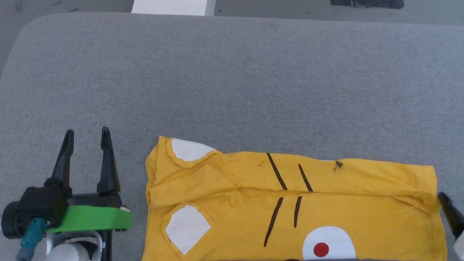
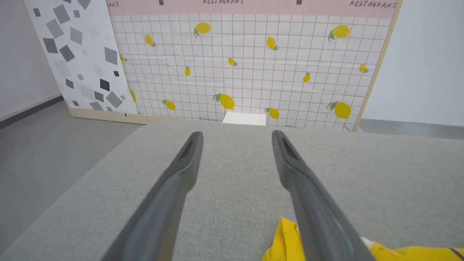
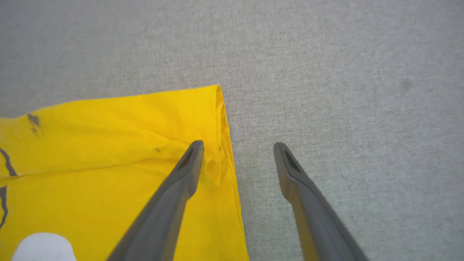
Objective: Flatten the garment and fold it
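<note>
Both spread wide, the left gripper (image 1: 87, 131) is hanging beside the shirt (image 1: 326, 203); the right gripper (image 3: 238, 145), over its edge, should grab deep.

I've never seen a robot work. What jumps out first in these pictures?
A mustard-yellow T-shirt lies rumpled on a grey padded surface, its white patches, black stripes and red dot showing. The left end effector is open beside its left edge, and the right end effector is open astride its right edge. A lemon-patterned board stands beyond.
</note>
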Motion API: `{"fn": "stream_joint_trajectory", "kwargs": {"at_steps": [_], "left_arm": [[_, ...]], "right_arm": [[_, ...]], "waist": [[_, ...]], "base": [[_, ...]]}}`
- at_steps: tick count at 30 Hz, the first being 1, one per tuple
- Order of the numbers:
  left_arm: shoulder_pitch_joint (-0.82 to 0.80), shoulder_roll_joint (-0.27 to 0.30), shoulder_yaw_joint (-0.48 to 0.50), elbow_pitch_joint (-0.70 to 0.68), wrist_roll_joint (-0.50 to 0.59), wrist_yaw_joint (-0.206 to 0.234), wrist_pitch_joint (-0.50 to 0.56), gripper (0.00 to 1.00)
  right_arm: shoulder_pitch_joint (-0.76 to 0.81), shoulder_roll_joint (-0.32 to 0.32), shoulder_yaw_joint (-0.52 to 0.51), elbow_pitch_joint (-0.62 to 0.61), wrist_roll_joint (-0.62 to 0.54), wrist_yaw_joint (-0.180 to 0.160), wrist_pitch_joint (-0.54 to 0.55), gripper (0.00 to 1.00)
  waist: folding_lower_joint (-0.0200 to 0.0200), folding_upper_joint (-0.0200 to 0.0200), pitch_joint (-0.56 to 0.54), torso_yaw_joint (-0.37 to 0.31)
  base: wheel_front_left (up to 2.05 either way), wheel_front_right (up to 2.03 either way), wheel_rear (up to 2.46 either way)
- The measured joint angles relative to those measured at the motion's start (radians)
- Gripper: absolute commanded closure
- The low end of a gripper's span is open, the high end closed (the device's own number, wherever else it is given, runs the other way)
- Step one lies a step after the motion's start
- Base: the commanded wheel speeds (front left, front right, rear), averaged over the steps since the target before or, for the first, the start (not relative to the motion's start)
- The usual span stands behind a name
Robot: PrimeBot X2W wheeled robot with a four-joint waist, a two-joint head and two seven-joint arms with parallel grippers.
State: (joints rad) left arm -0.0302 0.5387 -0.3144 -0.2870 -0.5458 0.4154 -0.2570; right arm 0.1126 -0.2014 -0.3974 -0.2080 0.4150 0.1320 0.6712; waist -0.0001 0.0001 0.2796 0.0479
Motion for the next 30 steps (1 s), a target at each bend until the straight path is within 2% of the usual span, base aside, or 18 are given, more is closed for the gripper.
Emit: {"fn": "stream_joint_trajectory", "kwargs": {"at_steps": [4, 9, 10, 12, 17, 20, 24, 30], "left_arm": [[0.031, -0.081, 0.021, -0.023, 0.090, -0.003, 0.000, 0.00], [0.050, -0.139, 0.039, -0.006, 0.127, -0.050, 0.000, 0.00], [0.050, -0.145, 0.043, -0.003, 0.132, -0.058, 0.000, 0.00], [0.050, -0.160, 0.053, 0.006, 0.142, -0.076, 0.000, 0.00], [0.050, -0.181, 0.079, 0.024, 0.152, -0.108, 0.000, 0.00], [0.051, -0.197, 0.088, 0.032, 0.158, -0.125, 0.000, 0.00], [0.052, -0.216, 0.101, 0.046, 0.161, -0.143, 0.000, 0.00], [0.061, -0.239, 0.107, 0.060, 0.179, -0.168, 0.000, 0.00]], "right_arm": [[-0.008, 0.005, 0.036, 0.074, -0.024, 0.000, 0.002, 0.00], [-0.039, 0.004, 0.058, 0.142, -0.027, 0.000, -0.012, 0.00], [-0.044, 0.000, 0.066, 0.150, -0.025, 0.000, -0.010, 0.18], [-0.052, -0.011, 0.072, 0.157, -0.012, -0.001, 0.001, 1.00], [-0.071, -0.001, 0.069, 0.163, -0.002, 0.000, 0.028, 1.00], [-0.078, 0.018, 0.031, 0.163, -0.011, 0.001, 0.028, 1.00], [-0.103, 0.024, -0.063, 0.163, -0.058, 0.001, 0.018, 1.00], [-0.119, -0.034, -0.220, 0.158, -0.125, 0.001, 0.017, 1.00]], "waist": [[0.0000, 0.0000, 0.024, 0.011], [0.0000, 0.0000, 0.045, 0.031], [0.0000, -0.0001, 0.047, 0.034], [0.0000, 0.0000, 0.050, 0.040], [0.0000, 0.0000, 0.041, 0.043], [0.0000, 0.0000, 0.028, 0.041], [0.0000, 0.0000, 0.012, 0.034], [0.0000, 0.0000, -0.004, 0.023]], "base": [[0.00, 0.00, 0.00], [0.00, 0.00, 0.00], [0.00, 0.00, 0.00], [0.00, 0.00, 0.00], [0.00, 0.00, 0.00], [0.00, 0.00, 0.00], [0.00, 0.00, 0.00], [0.00, 0.00, 0.00]]}}
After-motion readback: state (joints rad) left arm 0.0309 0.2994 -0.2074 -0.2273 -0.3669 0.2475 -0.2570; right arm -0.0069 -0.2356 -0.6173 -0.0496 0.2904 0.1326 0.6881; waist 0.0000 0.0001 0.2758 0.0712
